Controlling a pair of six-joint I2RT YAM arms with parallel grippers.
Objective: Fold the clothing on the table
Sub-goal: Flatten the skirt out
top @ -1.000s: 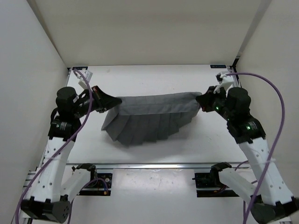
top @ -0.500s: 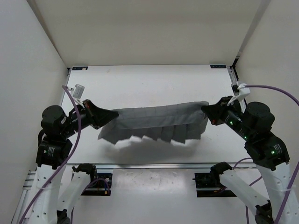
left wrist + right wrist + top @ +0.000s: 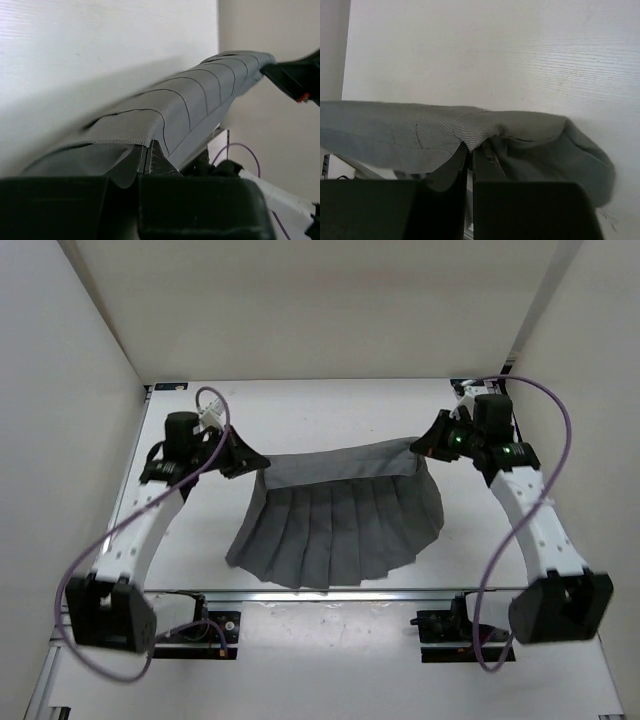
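Grey clothing [image 3: 335,530] spread wide, left tool [image 3: 255,462] pinched tight on one waistband end, right tool [image 3: 420,448] likewise opposite

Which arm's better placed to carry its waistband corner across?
Right, narrowly. The left gripper and right gripper are both shut on waistband ends of the clothing, but the hem sprawls farther on the left, so the right half looks easier to carry.

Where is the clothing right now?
In the top view the clothing spans mid-table, its waistband pinched at either end by the left gripper and right gripper, pleats fanning toward the near edge of the table.
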